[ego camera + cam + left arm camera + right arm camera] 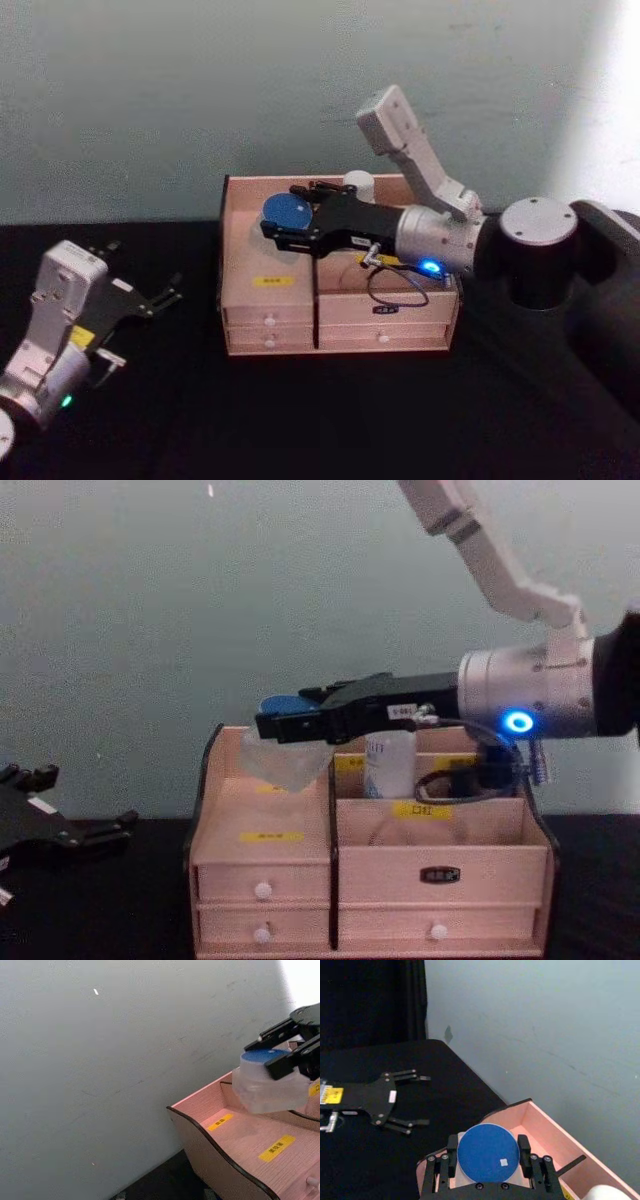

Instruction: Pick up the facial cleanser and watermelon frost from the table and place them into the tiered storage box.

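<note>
Jar (486, 1154) clamped in right gripper (283, 222) over box's (300, 875) back-left bin, probably (cleanser (390, 764) already in); next, lower and release. Left gripper (150, 296) open, left of box.

Open black table (300, 420) before tiered storage box (270, 300)

Right tool (289, 1052) grips watermelon frost (267, 1085) above tiered storage box (235, 1147).

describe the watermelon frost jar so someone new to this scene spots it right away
Find the pale pink tiered storage box at the middle of the black table, against the grey wall. Over its rear left compartment the right pincer is shut on the watermelon frost, a squat clear jar with a flat blue lid. The facial cleanser standing in the box behind is tall, white and white-capped.
</note>
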